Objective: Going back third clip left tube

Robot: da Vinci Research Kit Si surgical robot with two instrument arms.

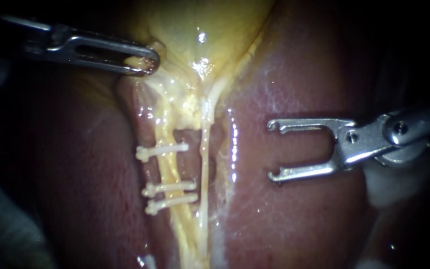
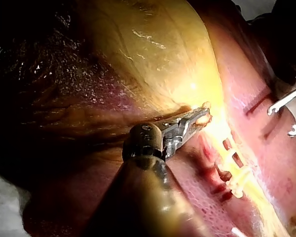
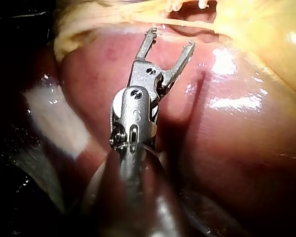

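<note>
One liver (image 1: 299,209), red-brown and glistening, filling most of the endoscope view. One gallbladder (image 1: 200,30), yellow, lying above it and narrowing downward into pale strands. Two instruments: the left instrument (image 1: 143,62) in from the left, jaws closed on the gallbladder's lower left edge with a fold of yellow tissue pinched at the tip; the right instrument (image 1: 273,149) in from the right, jaws spread wide and holding nothing, poised over bare liver. Two tubes running down from the gallbladder side by side, both apart from those open jaws: the left tube (image 1: 167,169), broader and yellow, and the right tube (image 1: 205,164), a thin pale strand just beside it. Three clips, white, all set crosswise on the left tube and stopping short of the right tube: the upper clip (image 1: 161,149) alone, then the middle clip (image 1: 169,188) and the lower clip (image 1: 171,201) close together beneath it, nearly touching.
</note>
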